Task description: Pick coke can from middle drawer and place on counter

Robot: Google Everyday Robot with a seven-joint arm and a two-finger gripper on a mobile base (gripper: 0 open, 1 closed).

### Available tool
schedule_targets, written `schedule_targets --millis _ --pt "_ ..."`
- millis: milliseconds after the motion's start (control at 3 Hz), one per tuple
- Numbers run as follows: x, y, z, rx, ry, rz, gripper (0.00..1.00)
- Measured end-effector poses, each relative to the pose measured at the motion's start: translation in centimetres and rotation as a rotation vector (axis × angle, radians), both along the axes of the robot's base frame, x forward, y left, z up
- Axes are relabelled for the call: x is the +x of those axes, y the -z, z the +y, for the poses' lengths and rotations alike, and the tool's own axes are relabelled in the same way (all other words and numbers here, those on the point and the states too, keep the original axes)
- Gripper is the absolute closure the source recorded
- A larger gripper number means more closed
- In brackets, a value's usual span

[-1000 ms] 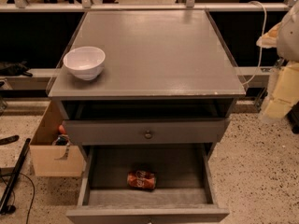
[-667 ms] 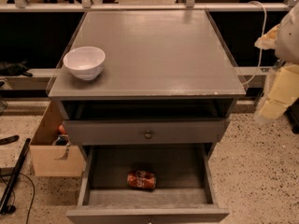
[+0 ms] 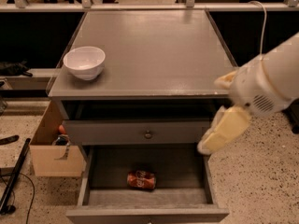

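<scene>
The coke can point(image 3: 141, 179), red-orange with white lettering, lies on its side on the dark floor of the open middle drawer point(image 3: 147, 213), near the middle. The counter point(image 3: 154, 50) is the grey cabinet top above. My gripper point(image 3: 221, 133) hangs at the right of the cabinet, level with the knobbed drawer front, above and to the right of the can. It touches nothing. The white arm point(image 3: 271, 80) reaches in from the right edge.
A white bowl point(image 3: 84, 62) stands on the counter's left front. A closed drawer front with a round knob point(image 3: 148, 135) sits above the open drawer. A cardboard box point(image 3: 52, 148) stands on the speckled floor at the left, beside a dark pole point(image 3: 14, 176).
My arm has swung in from the right edge toward the cabinet, and the gripper has come down and left to beside the knobbed drawer front. The can and bowl have not moved.
</scene>
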State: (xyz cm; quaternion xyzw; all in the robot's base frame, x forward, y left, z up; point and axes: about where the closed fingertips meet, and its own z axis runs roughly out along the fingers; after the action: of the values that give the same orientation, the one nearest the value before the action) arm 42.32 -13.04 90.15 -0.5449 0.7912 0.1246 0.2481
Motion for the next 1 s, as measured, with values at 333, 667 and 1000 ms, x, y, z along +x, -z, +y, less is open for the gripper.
schedule_targets --millis 333,667,1000 --pt "-1.6 4.9 5.3 0.166 -0.026 0.017 0.00" --pt "-0.9 5.8 7.3 0.231 -0.001 -0.020 0.00" --pt "-0.9 5.8 7.3 0.232 0.000 -0.020 0.00"
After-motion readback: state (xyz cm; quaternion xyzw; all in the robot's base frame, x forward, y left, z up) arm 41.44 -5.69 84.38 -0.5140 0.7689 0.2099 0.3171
